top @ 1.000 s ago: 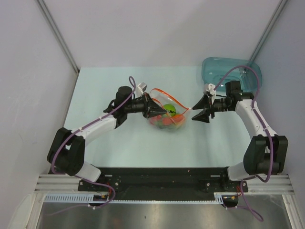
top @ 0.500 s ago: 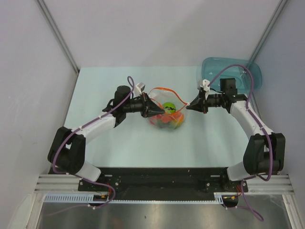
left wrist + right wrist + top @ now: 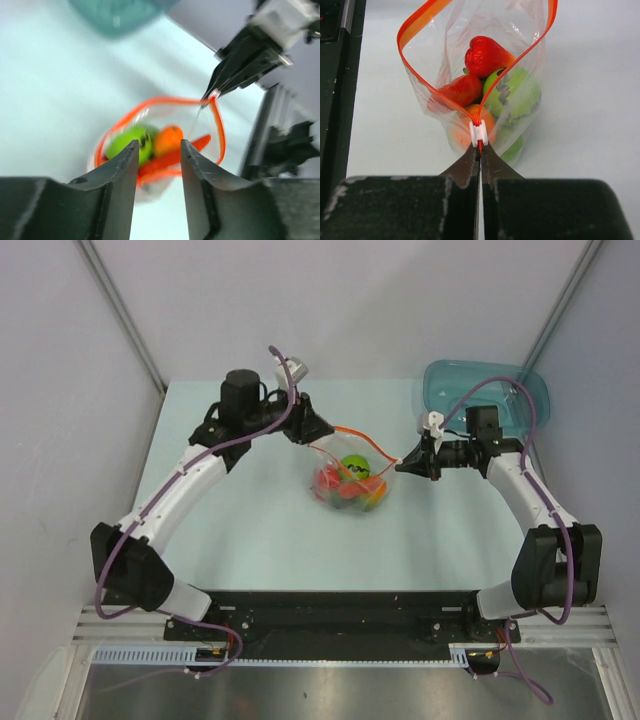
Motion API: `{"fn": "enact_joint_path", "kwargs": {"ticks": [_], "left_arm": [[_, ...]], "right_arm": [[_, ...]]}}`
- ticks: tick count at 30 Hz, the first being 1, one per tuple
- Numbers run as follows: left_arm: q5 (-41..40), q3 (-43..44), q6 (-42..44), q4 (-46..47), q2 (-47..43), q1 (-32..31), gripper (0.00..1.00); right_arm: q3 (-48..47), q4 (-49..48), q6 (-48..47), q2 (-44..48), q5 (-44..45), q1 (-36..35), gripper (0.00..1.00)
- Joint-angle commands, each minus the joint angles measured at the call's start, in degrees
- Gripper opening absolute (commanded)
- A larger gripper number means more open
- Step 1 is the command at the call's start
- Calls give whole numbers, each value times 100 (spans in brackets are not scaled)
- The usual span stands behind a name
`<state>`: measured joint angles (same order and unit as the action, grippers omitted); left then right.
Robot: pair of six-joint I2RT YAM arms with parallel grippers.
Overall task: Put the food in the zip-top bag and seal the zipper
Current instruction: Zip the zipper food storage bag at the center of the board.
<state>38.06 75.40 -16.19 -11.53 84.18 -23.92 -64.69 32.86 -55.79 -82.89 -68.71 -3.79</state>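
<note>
The zip-top bag [image 3: 350, 485] sits on the counter [image 3: 250, 530] near its middle, the food [image 3: 352, 480] inside and the zipper [image 3: 411, 28] gaping. The right tool [image 3: 480, 150] pinches the zipper's end, while the left tool [image 3: 159, 145] hangs spread beside the other end. Sealing likely needs it to grip there.

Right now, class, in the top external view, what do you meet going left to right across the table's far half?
left gripper → zip-top bag holding the food → right gripper → teal tray
</note>
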Motion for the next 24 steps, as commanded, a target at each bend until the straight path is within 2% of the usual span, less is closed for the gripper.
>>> {"fn": "enact_joint_path", "kwargs": {"ticks": [1, 2, 5, 8, 14, 24], "left_arm": [[270, 976, 3497, -824, -210, -411, 53], [341, 1186, 4048, -938, -166, -629, 56], [368, 1267, 4885, -782, -8, -1121, 64], [630, 1459, 5326, -728, 317, -1430, 63], [817, 1829, 5845, -877, 1029, -1887, 58], [509, 1750, 5732, -588, 1416, -2283, 52]], "right_arm": [[-18, 159, -231, 265, 24, -51, 0], [-18, 107, -187, 282, 24, -51, 0], [-18, 1, -37, 361, 15, -51, 0], [-26, -52, 59, 423, -29, -43, 0], [-18, -87, 182, 484, -108, -25, 0], [-18, -184, 332, 528, -108, -25, 0]]}}
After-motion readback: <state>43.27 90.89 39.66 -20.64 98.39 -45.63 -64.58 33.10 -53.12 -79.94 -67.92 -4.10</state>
